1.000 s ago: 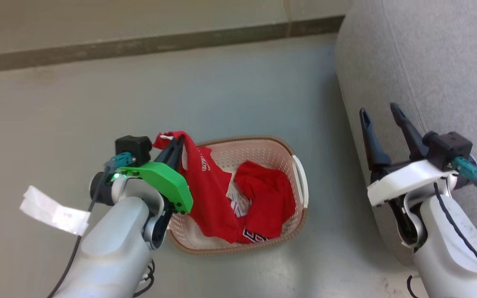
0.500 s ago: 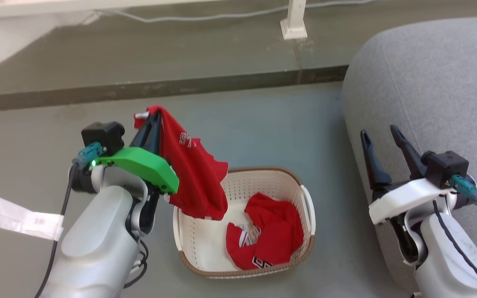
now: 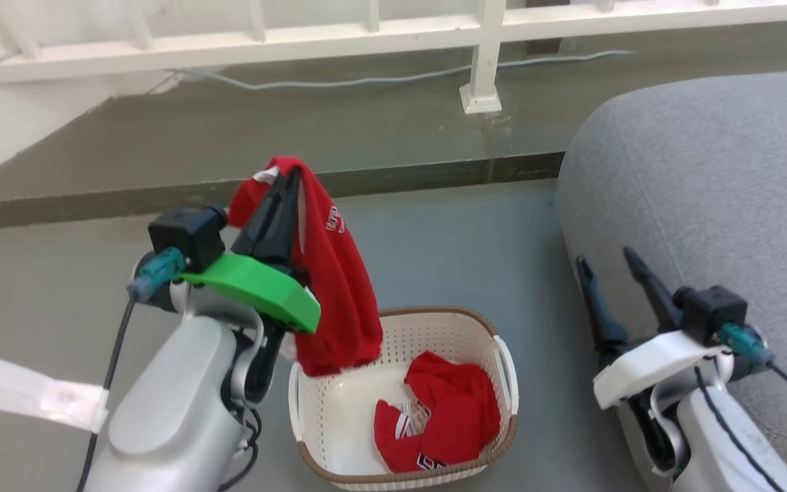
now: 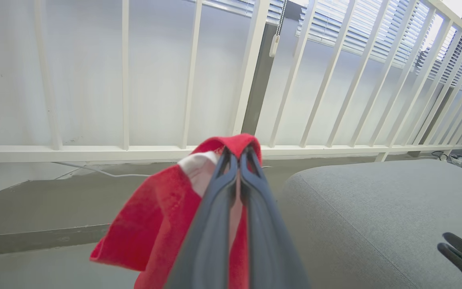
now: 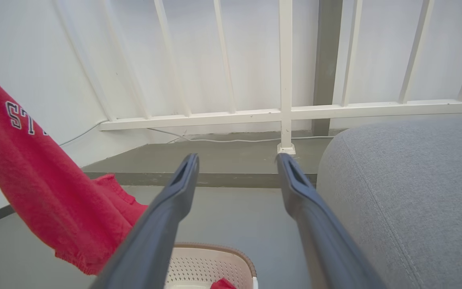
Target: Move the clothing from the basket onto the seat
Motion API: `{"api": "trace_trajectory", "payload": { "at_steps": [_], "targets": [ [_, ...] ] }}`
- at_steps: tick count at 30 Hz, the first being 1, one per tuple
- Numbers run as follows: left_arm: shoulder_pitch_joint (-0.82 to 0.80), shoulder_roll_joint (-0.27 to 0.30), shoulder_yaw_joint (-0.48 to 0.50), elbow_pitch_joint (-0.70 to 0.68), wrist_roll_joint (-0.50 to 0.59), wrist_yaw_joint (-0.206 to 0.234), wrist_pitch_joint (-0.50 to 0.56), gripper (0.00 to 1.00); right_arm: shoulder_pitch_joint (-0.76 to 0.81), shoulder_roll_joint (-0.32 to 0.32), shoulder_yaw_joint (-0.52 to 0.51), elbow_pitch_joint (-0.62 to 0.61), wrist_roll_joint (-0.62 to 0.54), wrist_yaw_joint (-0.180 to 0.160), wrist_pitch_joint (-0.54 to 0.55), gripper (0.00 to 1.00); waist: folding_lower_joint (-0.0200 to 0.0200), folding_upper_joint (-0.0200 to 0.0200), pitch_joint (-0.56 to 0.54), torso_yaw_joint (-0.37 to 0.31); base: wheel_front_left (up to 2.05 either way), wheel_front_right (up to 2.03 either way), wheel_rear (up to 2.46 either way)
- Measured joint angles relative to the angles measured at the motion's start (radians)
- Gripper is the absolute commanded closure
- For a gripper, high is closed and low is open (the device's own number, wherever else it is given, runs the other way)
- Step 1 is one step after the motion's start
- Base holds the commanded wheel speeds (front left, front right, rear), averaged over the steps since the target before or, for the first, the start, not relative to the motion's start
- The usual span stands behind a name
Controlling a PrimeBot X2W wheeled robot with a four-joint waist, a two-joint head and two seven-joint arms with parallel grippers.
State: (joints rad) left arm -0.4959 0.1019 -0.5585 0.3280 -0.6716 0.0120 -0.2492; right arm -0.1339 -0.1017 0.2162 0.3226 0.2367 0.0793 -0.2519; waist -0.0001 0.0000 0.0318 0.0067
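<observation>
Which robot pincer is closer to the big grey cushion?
Right. The right pincer sits open close beside the edge of the large grey fabric seat cushion. The left pincer, shut on a red garment, is farther away, beyond the cream perforated basket.

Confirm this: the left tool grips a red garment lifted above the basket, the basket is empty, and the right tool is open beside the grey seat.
Wrong on one point: the basket is not empty; the head view shows another red garment lying in it. The rest holds: left tool gripping the lifted garment, right tool open beside the grey seat.
</observation>
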Motion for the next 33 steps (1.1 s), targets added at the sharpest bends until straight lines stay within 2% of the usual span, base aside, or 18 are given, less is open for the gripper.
{"api": "trace_trajectory", "payload": {
  "at_steps": [17,33],
  "targets": [
    [0.1,-0.013,-0.059,-0.158,0.016,-0.01,-0.002,1.0,0.064,0.01,0.017,-0.001,0.002,0.002,0.0,0.0,0.0,0.0,-0.054,-0.03,0.0,0.0,0.0],
    [0.14,0.01,-0.062,-0.241,0.026,0.025,0.002,1.0,0.081,0.014,0.021,-0.018,0.002,0.0,0.0,0.0,0.0,0.0,-0.057,-0.033,0.0,0.0,0.0]
  ]
}}
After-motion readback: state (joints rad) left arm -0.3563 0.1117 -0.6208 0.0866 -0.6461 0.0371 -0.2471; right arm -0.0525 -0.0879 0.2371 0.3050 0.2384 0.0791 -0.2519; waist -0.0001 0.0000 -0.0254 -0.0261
